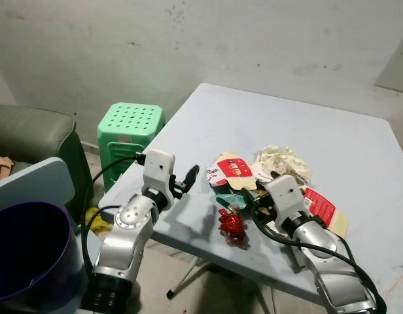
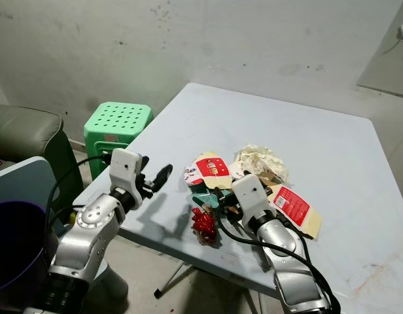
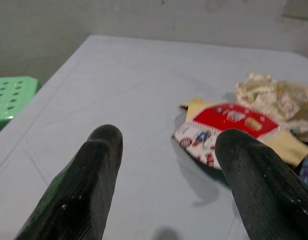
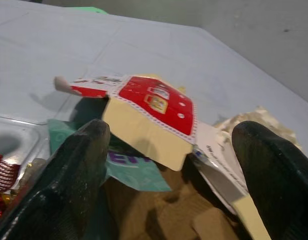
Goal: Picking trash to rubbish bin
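Red carton [image 1: 229, 169] lying flat, long axis toward open right gripper [image 1: 254, 196]

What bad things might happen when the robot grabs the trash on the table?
The red shiny wrapper lies close to the table's edge, so a nudge might knock it to the floor. The right end effector is open over an overlapping heap around the red and white carton, so it may snag several pieces or drop some.

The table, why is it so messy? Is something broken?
Nothing looks broken, just littered. Rubbish lies heaped near the table's front edge: a red-and-white carton flattened open, crumpled paper, and a shiny red wrapper. The open right gripper reaches into the heap; the left gripper hovers open.
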Available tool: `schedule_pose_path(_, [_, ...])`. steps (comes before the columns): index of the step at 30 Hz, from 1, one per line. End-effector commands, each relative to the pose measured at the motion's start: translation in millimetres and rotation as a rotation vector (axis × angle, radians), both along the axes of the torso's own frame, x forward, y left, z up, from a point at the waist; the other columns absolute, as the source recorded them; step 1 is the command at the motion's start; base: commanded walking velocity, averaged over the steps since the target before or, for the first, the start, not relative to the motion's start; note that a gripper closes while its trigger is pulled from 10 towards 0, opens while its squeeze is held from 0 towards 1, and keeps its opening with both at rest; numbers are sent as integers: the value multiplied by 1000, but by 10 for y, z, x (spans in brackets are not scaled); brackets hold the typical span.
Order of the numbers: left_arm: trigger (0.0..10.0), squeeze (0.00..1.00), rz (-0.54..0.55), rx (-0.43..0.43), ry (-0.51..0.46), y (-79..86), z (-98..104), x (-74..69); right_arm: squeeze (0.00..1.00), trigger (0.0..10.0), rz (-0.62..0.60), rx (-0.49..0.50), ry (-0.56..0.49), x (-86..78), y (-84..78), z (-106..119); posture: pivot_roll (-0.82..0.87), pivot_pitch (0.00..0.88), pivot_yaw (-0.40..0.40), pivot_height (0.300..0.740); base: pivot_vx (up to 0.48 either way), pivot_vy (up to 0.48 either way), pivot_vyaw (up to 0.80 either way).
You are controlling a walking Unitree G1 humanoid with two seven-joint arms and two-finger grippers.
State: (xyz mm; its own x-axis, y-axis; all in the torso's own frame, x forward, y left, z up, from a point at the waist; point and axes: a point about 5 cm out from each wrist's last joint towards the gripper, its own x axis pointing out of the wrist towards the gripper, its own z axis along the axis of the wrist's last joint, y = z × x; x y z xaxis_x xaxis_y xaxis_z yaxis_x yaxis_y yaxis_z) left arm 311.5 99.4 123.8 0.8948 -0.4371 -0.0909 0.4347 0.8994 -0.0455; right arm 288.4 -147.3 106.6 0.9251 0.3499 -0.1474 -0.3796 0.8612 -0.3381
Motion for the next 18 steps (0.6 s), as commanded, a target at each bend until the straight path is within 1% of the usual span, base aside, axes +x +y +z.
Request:
schedule_pose_path(1, [10000,0,-15,0,-23,-38,73,-7,0,10000,14,-22,-12,57,5,24,-34,0,-84,740,0,0,0])
schedule_pose_path(7, [10000,0,13,-15,-24,-9,96,-8,0,10000,40,-30,-26,156,60,32,-18,0,-99,740,0,0,0])
schedule_pose_path(11, [10000,0,10,-17,-21,-21,98,-18,0,10000,48,-44,-39,208,96,49,-13,0,-104,740,0,0,0])
schedule_pose_path(13, [10000,0,2,-13,-20,-41,95,-30,0,10000,66,-35,-40,226,120,54,-10,0,-105,740,0,0,0])
schedule_pose_path(15, [10000,0,-5,-11,-19,-63,94,-39,0,10000,117,6,-51,233,174,94,-9,0,-105,740,0,0,0])
schedule_pose_path(18, [10000,0,-4,-12,-19,-62,97,-40,0,10000,115,7,-54,239,174,100,-9,0,-105,740,0,0,0])
